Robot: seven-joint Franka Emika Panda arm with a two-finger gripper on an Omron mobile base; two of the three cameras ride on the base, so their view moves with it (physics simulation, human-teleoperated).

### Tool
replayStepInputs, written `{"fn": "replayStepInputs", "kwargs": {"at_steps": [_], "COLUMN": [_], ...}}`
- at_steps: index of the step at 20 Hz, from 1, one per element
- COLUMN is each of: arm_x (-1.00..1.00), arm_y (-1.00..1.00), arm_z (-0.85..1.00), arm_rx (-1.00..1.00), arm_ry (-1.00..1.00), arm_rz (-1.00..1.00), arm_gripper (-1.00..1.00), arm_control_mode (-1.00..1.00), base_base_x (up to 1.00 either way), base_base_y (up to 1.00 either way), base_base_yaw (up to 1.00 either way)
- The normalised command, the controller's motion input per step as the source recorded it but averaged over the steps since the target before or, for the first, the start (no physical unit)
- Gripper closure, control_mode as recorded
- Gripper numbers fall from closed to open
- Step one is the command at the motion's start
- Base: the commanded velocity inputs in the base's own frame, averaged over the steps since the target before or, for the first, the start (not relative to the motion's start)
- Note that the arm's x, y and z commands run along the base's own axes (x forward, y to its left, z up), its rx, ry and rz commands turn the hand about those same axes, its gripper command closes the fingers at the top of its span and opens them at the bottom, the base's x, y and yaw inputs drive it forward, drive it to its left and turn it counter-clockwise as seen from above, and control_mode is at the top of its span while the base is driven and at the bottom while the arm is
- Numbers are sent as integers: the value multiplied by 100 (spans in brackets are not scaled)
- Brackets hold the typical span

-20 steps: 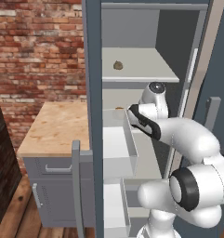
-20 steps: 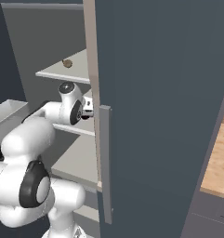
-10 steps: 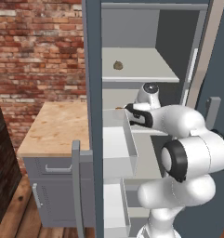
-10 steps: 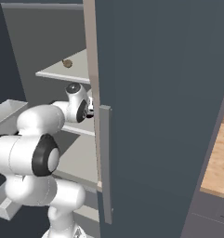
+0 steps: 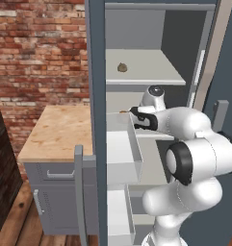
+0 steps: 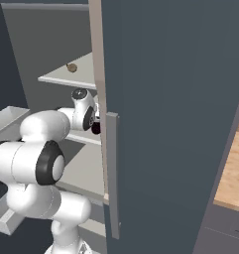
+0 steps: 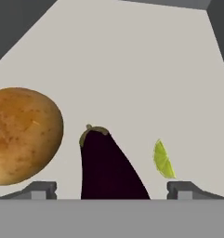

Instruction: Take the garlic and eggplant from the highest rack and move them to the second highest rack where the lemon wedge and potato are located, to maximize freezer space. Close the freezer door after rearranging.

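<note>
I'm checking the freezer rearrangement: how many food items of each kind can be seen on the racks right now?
Potato: 1
Eggplant: 1
Lemon wedge: 1
Small brownish item on the highest rack, too small to name for certain, possibly the garlic: 1
Total: 4

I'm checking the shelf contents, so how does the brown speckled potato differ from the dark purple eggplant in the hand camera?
The brown speckled potato is round and tan; the dark purple eggplant is long, tapered and near black. The potato sits off to the left; the eggplant lies between the finger tips, stem end pointing away. Both rest on the same pale shelf.
</note>
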Motion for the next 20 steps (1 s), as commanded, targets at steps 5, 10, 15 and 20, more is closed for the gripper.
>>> {"fn": "replayStepInputs", "kwargs": {"at_steps": [5,10,15,20], "arm_x": [-24,-86,-100,-84], "arm_y": [-1,-7,-3,0], "arm_z": [11,44,68,100], "arm_rx": [0,0,0,0], "arm_ry": [-5,0,2,8], "arm_rz": [0,0,0,0], "arm_gripper": [-100,-100,-100,-100], "arm_control_mode": [-100,-100,-100,-100], "base_base_x": [0,0,0,0], "base_base_y": [0,0,0,0], "base_base_yaw": [0,0,0,0]}}
